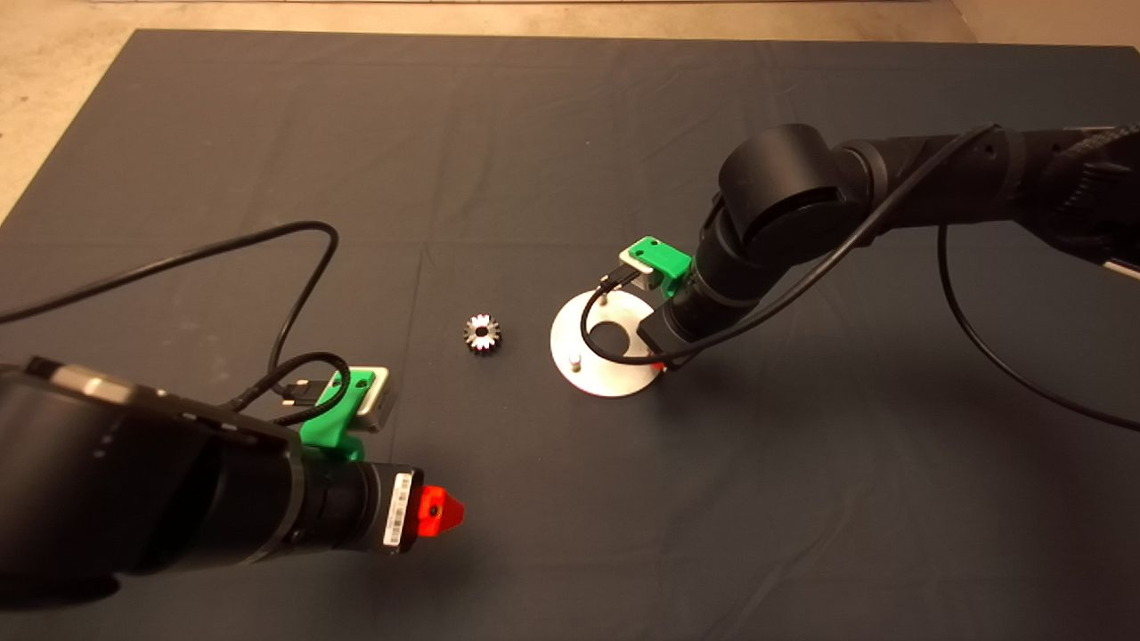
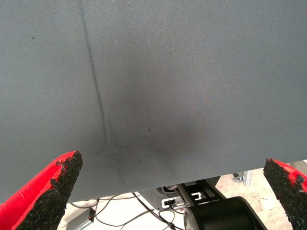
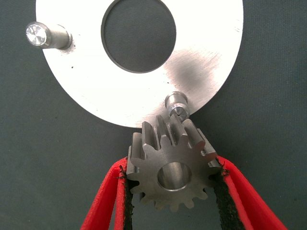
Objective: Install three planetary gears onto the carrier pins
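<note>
In the right wrist view, my right gripper [image 3: 171, 168] is shut on a planetary gear [image 3: 168, 158], its black pads pressing on the toothed rim. The gear hangs at the rim of the round silver disc [image 3: 206, 57], just short of one carrier pin [image 3: 176, 103]. A second pin [image 3: 46, 36] stands across the disc's central hole. Seen from the head camera, the right gripper [image 1: 659, 361] is over the disc's [image 1: 598, 381] right side and hides the held gear. Another gear [image 1: 482, 333] lies flat on the mat left of the disc. My left gripper [image 1: 436, 514] hovers open at the lower left.
The dark mat [image 1: 552, 151] covers the table, with pale floor beyond its far and left edges. Black cables loop from both wrists over the mat. In the left wrist view only bare mat [image 2: 182, 86] and the robot's base below the mat edge show.
</note>
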